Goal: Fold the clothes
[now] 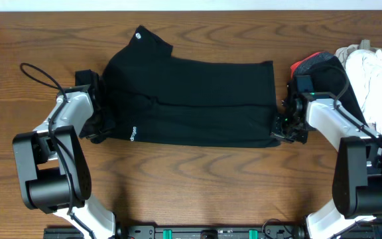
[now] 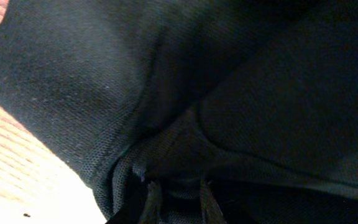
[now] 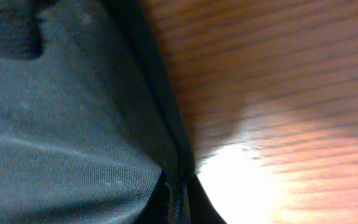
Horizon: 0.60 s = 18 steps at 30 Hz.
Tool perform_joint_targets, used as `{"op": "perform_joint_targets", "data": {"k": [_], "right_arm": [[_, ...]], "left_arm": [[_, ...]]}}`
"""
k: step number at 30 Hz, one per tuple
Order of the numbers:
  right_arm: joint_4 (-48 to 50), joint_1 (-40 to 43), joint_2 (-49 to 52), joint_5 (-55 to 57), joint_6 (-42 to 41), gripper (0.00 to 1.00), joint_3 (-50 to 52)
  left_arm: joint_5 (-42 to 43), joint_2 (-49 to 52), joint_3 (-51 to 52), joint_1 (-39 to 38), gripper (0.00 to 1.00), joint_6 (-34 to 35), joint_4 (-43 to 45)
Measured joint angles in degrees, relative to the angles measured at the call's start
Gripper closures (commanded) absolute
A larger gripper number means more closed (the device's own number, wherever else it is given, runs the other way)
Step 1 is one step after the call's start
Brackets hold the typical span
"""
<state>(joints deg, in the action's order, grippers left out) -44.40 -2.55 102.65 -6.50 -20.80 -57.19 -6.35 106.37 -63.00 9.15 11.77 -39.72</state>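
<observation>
A black T-shirt (image 1: 191,99) lies folded into a wide band across the middle of the wooden table, its white logo (image 1: 138,35) at the top left. My left gripper (image 1: 101,129) sits at the shirt's lower left corner. In the left wrist view the left gripper (image 2: 179,190) is partly open at a bunch of the shirt's black mesh fabric (image 2: 241,112). My right gripper (image 1: 282,126) is at the shirt's right edge. In the right wrist view the right gripper (image 3: 178,190) is shut on the folded hem of the shirt (image 3: 73,137).
More clothes are piled at the right edge of the table: a white garment (image 1: 377,79) and a red-edged black one (image 1: 317,66), just behind the right arm. A black cable (image 1: 42,76) loops over the table by the left arm.
</observation>
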Motion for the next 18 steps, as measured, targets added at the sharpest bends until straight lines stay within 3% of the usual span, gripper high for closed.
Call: {"op": "perform_joint_targets", "data": {"k": [10, 12, 15, 18], "right_arm": [[-0.5, 1.4, 0.0, 1.1, 0.5, 0.98, -0.1], [-0.6, 1.4, 0.0, 1.4, 0.5, 0.91, -0.1], [-0.8, 1.4, 0.0, 2.7, 0.6, 0.71, -0.1], [-1.0, 1.8, 0.0, 4.0, 1.2, 0.66, -0.1]], "left_arm": [[-0.8, 0.0, -7.4, 4.7, 0.75, -0.1, -4.3], [-1.2, -0.3, -8.9, 4.7, 0.72, -0.3, -5.2], [-1.5, -1.4, -9.6, 4.7, 0.69, -0.7, -6.5], [-1.6, -3.4, -9.6, 4.7, 0.66, -1.2, -7.9]]}}
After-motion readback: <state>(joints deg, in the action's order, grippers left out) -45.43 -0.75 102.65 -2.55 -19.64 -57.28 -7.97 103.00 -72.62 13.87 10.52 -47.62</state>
